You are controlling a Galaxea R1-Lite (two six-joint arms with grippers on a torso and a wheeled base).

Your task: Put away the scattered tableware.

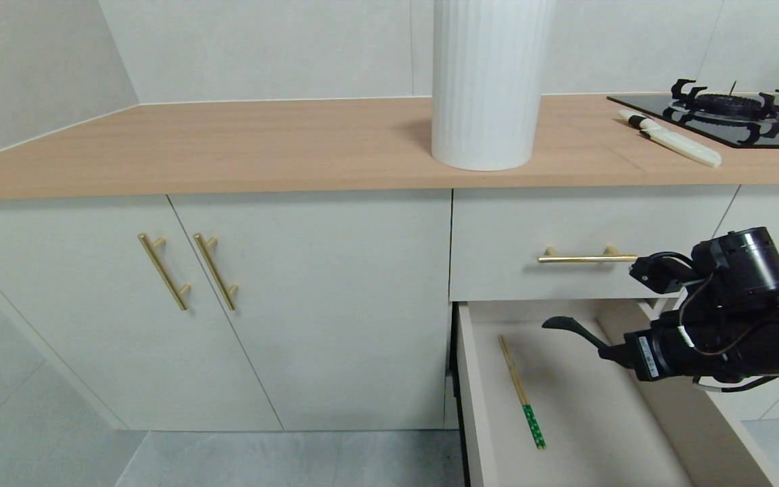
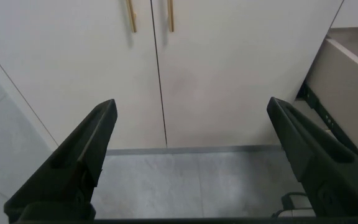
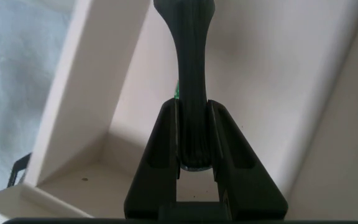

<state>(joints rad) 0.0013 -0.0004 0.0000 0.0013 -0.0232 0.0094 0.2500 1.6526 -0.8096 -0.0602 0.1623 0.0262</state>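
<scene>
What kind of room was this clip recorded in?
Most likely a home-style kitchen: a gas hob set in the wooden countertop, and an open drawer holding chopsticks.

Open drawer (image 1: pixel 474 379) with chopsticks (image 1: pixel 521 392); countertop (image 1: pixel 227 142) with white ribbed container (image 1: pixel 485 81), knife (image 1: pixel 673 140)

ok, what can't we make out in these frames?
Dark utensil: far end cut by the right wrist view's edge; handle hidden in the right gripper's fingers.
Drawer: front cut by the head view's lower edge; right wall partly behind the right arm.
White ribbed container: top cut off, contents unknown.
</scene>
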